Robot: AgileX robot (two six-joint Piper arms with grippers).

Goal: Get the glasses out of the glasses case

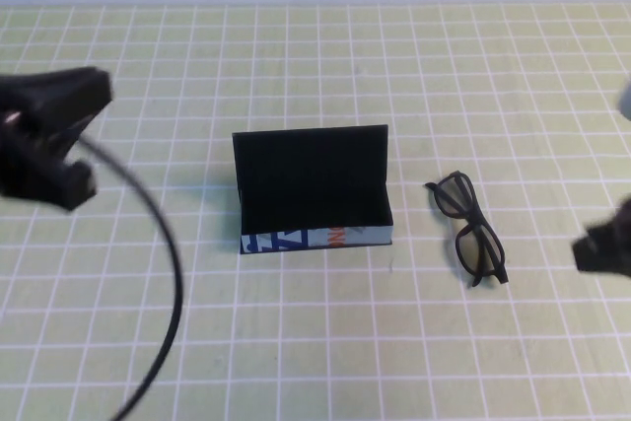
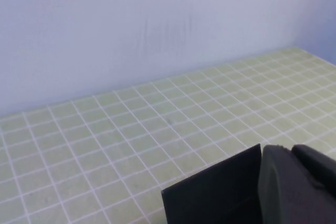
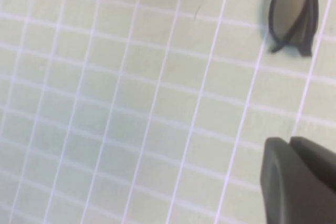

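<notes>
- The glasses (image 1: 469, 230) lie folded on the green gridded bench (image 1: 315, 342), just beside the right end of the glasses case (image 1: 314, 189) and clear of it; nothing grips them.
- The case stands open, its lid upright at the back, and no glasses show inside, so the task looks as good as done (only pulling the arms away seems left).
- The right gripper (image 1: 603, 244) hangs well above the bench at the right edge of the view, near the glasses but apart from them, its jaws pressed together on nothing.
- The left gripper (image 1: 47, 140) hovers well to the left of the case; whether its jaws are spread or together, I cannot tell.
- Risk: a right arm moving low toward the middle could clip the glasses and push them against the case wall.
- Risk: the left arm's cable (image 1: 163, 283) loops out toward the case; a swing inward might catch the upright lid and knock it shut or shift the case.
</notes>
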